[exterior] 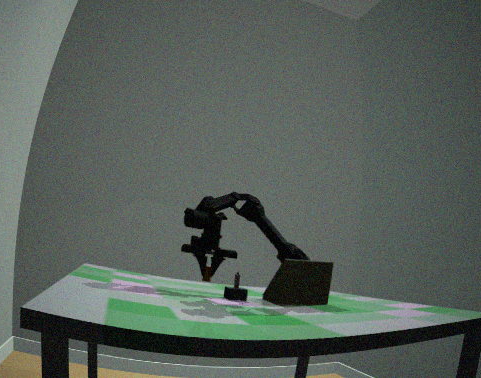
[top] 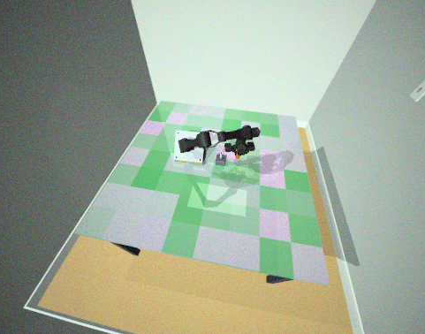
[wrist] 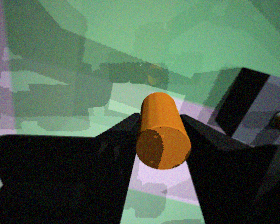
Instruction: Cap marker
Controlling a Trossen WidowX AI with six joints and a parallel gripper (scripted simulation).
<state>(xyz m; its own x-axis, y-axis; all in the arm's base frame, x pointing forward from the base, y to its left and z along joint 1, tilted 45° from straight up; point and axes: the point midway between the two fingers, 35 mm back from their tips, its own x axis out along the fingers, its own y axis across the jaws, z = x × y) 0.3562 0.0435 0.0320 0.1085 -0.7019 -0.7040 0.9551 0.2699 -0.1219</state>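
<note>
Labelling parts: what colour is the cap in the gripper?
Orange cap; clearest in the wrist view.

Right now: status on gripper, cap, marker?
Gripper shut on orange cap, lifted off table. Marker upright in holder block, uncapped. Nothing seen between cap and marker.

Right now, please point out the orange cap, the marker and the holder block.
orange cap [wrist: 162,131]: wrist view, on its rounded side.
marker [exterior: 236,280]: exterior view, on its upright body.
holder block [exterior: 235,294]: exterior view, on its front face.
</note>
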